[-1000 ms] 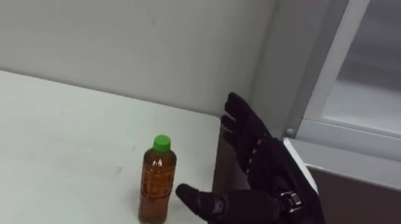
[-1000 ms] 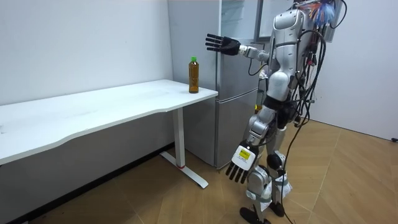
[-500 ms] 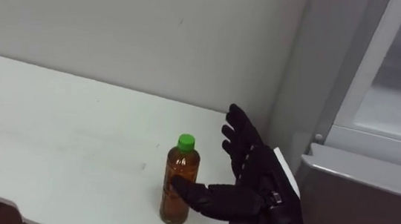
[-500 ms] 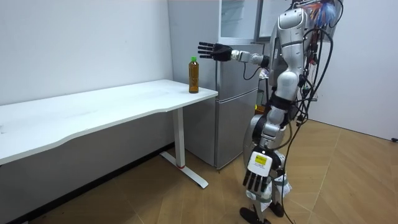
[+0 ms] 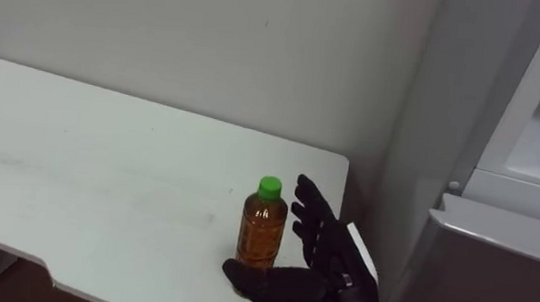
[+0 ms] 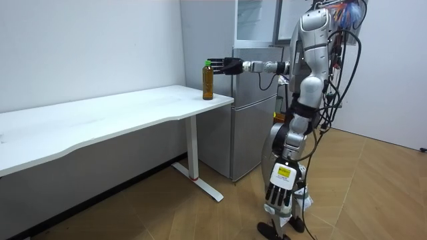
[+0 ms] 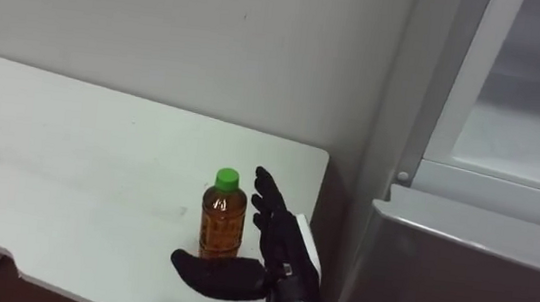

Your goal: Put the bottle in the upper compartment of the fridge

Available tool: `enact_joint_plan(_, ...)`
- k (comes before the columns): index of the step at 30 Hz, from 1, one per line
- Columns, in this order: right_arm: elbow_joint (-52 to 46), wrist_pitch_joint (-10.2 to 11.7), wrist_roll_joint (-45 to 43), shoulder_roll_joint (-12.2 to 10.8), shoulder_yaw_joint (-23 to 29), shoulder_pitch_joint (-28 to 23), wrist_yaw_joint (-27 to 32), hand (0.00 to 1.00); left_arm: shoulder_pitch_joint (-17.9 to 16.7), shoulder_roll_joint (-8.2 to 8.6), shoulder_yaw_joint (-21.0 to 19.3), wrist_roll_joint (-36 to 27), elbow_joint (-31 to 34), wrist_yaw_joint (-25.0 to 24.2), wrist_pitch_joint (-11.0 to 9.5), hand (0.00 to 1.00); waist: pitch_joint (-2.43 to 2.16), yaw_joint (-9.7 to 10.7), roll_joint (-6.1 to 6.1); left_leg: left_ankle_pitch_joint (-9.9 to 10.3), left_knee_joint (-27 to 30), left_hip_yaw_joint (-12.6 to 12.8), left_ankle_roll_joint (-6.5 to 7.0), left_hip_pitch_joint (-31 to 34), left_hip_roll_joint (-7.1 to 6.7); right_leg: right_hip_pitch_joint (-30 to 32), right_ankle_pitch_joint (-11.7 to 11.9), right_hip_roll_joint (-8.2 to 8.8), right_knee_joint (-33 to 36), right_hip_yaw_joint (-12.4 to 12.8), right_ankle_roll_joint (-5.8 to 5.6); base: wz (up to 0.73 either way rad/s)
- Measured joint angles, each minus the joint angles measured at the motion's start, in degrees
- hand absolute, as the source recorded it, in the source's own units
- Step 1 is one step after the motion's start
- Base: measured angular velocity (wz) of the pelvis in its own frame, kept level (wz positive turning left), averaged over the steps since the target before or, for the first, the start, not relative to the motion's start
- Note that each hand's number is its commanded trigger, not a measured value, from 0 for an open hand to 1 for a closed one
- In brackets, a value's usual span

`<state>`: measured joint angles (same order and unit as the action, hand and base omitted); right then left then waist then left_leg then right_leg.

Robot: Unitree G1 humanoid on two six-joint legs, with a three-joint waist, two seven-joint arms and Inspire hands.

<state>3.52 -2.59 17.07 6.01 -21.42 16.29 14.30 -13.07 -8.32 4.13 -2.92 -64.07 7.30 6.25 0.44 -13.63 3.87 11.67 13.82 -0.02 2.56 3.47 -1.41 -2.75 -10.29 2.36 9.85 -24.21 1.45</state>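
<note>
With the black right hand (image 5: pixel 324 257) spread wide and empty, has closed in within the last second from well apart to just beside the green-capped clear plastic bottle of amber drink (image 5: pixel 261 233), upright on the white table (image 5: pixel 97 173). Judged ready for the grasp. Counted: one bottle, one table, one grey fridge (image 5: pixel 497 286), two hands, the left hand (image 6: pixel 277 195) hanging loose-fingered.

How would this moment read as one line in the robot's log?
stage: pre-grasp | bottle: upright on table, not gripped | right hand: open beside bottle | left hand: open, hanging at side
</note>
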Motion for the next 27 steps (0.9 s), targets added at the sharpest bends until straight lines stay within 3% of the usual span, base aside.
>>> enact_joint_plan(5, 0.9, 0.0, -2.7, 0.0, 0.0, 0.6, 2.4, 0.00, -0.1, -0.03, 0.6, 0.2, 0.5, -0.2, 0.1, 0.00, 0.05, -1.0, 0.12, -0.1, -0.2, 0.0, 0.21, -0.1, -0.24, 0.0, 0.1, 0.16, 0.0, -0.1, -0.16, 0.00)
enact_joint_plan(10, 3.0, 0.0, -4.2, -0.2, 0.0, 0.7, 4.6, 0.00, -0.7, -0.28, 0.5, 1.4, 2.8, -0.8, 0.4, 0.00, 0.43, -1.1, 0.62, -0.2, -0.2, 0.0, 0.35, -0.1, -0.35, -0.1, 0.2, 0.29, -0.1, -0.3, -0.34, 0.00)
enact_joint_plan(22, 10.7, 0.0, -3.6, -1.3, 0.1, 5.5, 7.4, 0.00, -1.0, -0.29, -0.7, 4.8, 3.5, -1.7, 2.1, 0.00, 0.01, -1.1, 1.49, -0.3, -0.1, -0.2, 0.42, 0.1, -0.41, -0.1, 0.2, 0.44, 0.0, -1.5, -0.38, 0.00)
enact_joint_plan(27, 12.3, 0.0, -3.6, -1.3, 0.1, 5.9, 8.6, 0.00, -1.0, -0.38, -0.7, 4.8, 3.5, -1.7, 2.2, 0.00, 0.11, -1.1, 1.75, -0.3, -0.1, -0.4, 0.42, 0.1, -0.46, -0.1, 0.3, 0.50, -0.1, -2.0, -0.46, 0.01)
